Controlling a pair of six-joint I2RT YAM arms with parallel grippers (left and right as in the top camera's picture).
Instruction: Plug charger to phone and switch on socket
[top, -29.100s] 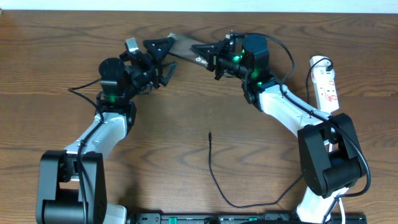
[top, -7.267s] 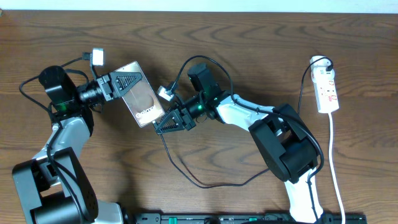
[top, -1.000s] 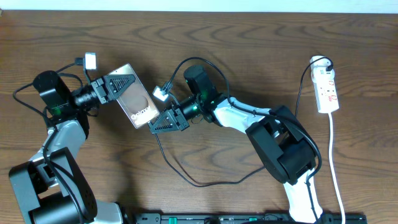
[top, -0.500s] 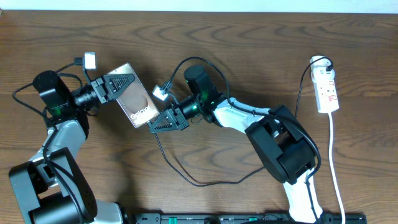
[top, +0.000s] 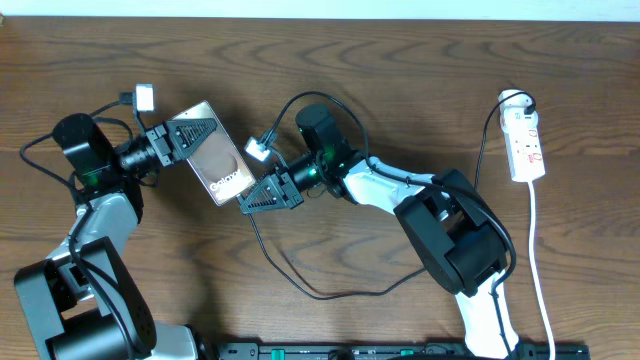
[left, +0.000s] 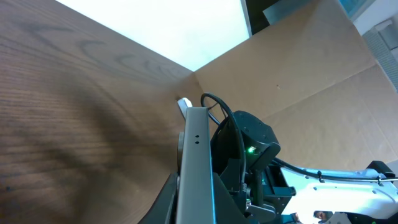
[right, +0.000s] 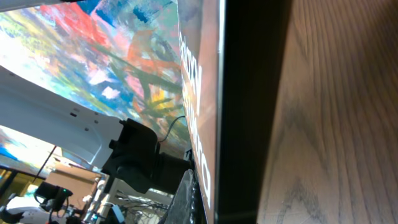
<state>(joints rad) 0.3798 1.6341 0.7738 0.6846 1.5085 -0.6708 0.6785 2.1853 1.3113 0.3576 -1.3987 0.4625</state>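
The phone (top: 224, 168), a brown slab with white "Galaxy" lettering, is held tilted at the left of the table. My left gripper (top: 203, 136) is shut on its far end. In the left wrist view the phone (left: 195, 163) shows edge-on between my fingers (left: 169, 200). My right gripper (top: 250, 200) is shut at the phone's near end, and the charger cable (top: 300, 288) trails from it in a loop toward me. The connector tip is hidden. In the right wrist view the phone's glossy face (right: 198, 106) fills part of the frame. The socket (top: 526, 140) lies at the far right.
The charger's black cable runs under the right arm to a plug (top: 513, 100) at the socket's far end. The socket's white cord (top: 537, 260) runs down the right side. A black rail (top: 400, 350) lines the front edge.
Nothing has visibly moved over the last second. Since about seven seconds ago the phone and both grippers have shifted slightly left. Much earlier the cable lay loose on the table.
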